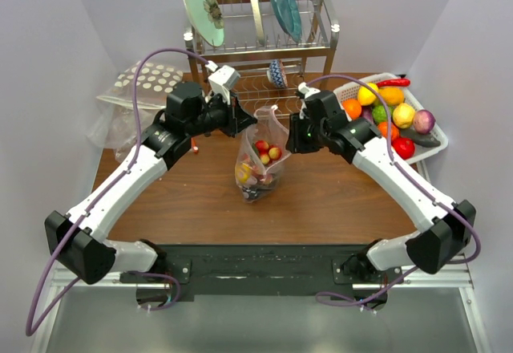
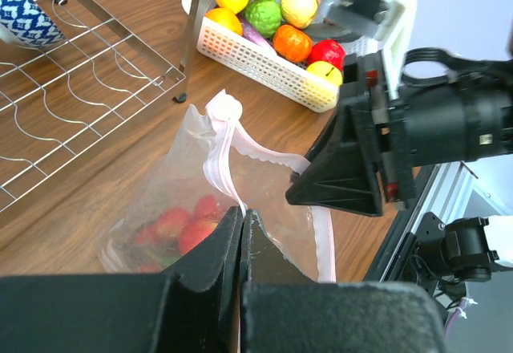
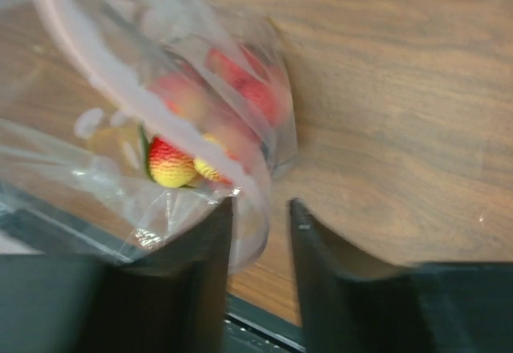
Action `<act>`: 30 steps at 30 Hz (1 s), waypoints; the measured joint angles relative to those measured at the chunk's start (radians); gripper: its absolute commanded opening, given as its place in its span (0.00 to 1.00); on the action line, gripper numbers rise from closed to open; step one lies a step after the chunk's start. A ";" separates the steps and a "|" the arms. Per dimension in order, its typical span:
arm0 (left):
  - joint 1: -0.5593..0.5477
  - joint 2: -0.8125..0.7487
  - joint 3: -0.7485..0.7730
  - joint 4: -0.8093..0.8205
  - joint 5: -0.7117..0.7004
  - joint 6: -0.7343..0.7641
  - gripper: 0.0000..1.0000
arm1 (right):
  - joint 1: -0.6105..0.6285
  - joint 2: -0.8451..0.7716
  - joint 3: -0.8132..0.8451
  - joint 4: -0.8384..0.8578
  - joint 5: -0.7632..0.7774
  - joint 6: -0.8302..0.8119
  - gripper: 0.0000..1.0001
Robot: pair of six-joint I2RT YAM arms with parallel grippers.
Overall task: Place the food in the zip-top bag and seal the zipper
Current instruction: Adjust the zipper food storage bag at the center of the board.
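The left arm's fingers [image 2: 218, 261] are pressed together, pinching the zipper [image 2: 218, 160] on the rim of the zip-top bag [image 1: 260, 164]. The bag is held up mid-bench [image 1: 337, 200] with food [image 1: 267, 151] inside. The right arm's fingers [image 3: 321, 265] stand apart around the opposite rim. If they close off the strip, the floppy mouth could slip free — or seal crooked.

Arms angled inward, grippers facing each other.
Left arm [image 1: 120, 180] and right arm [image 1: 401, 178] stretch forward with elbows splayed; left gripper [image 2: 242, 215] is pinched tight on the bag [image 2: 172, 184] rim, right gripper [image 3: 260, 213] fingers stand narrowly parted.
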State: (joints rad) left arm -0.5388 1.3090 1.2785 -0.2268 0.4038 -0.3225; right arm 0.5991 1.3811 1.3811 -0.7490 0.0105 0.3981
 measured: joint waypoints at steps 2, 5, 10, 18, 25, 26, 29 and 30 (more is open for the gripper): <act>0.000 0.000 0.000 0.000 -0.003 0.000 0.00 | 0.000 0.020 0.000 0.000 0.002 -0.001 0.00; 0.000 0.000 0.000 -0.001 -0.015 0.002 0.00 | 0.003 0.026 0.001 -0.003 0.006 -0.003 0.00; 0.000 0.000 0.000 -0.002 -0.038 0.003 0.00 | 0.029 0.040 0.152 -0.100 0.039 -0.014 0.00; 0.000 0.000 0.000 -0.002 -0.045 0.004 0.00 | 0.035 0.024 0.531 -0.184 0.100 -0.041 0.00; 0.014 -0.010 0.028 -0.061 -0.164 0.027 0.00 | 0.035 0.029 0.381 -0.143 0.054 -0.039 0.00; 0.023 -0.020 0.029 -0.072 -0.194 0.030 0.00 | 0.035 0.048 0.353 -0.140 0.045 -0.036 0.00; 0.046 -0.067 0.030 -0.103 -0.269 0.045 0.00 | 0.035 0.106 0.296 -0.133 0.023 -0.031 0.00; 0.049 -0.083 0.034 -0.108 -0.286 0.052 0.00 | 0.035 0.120 0.288 -0.132 0.021 -0.031 0.01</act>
State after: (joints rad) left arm -0.4896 1.2259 1.3121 -0.3351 0.1181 -0.2707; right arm 0.6342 1.5013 1.6691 -0.8814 0.0311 0.3676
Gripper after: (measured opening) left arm 0.019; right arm 0.011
